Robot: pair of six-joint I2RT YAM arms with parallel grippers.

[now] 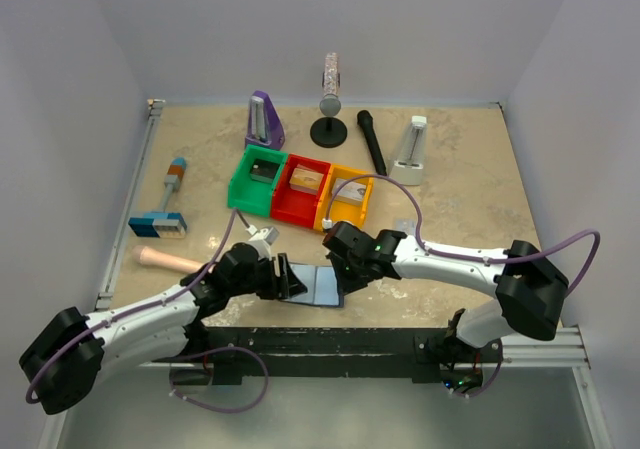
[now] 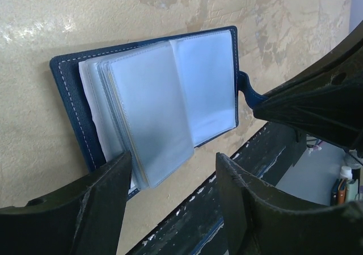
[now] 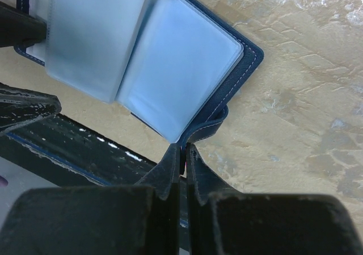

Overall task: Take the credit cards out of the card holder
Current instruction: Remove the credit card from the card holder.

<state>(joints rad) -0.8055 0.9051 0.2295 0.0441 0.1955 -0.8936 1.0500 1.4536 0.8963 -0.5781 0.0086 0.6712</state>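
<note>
Right pincer (image 3: 182,153) is clamped on the card holder's (image 3: 170,67) strap (image 3: 207,131); hold it pinned at the table's (image 3: 295,96) near edge while your open, empty left pincer (image 2: 173,172) works into the sleeves (image 2: 153,118).

Card holder (image 3: 181,67) top (right wrist view) off-frame; sleeve contents indistinct
</note>
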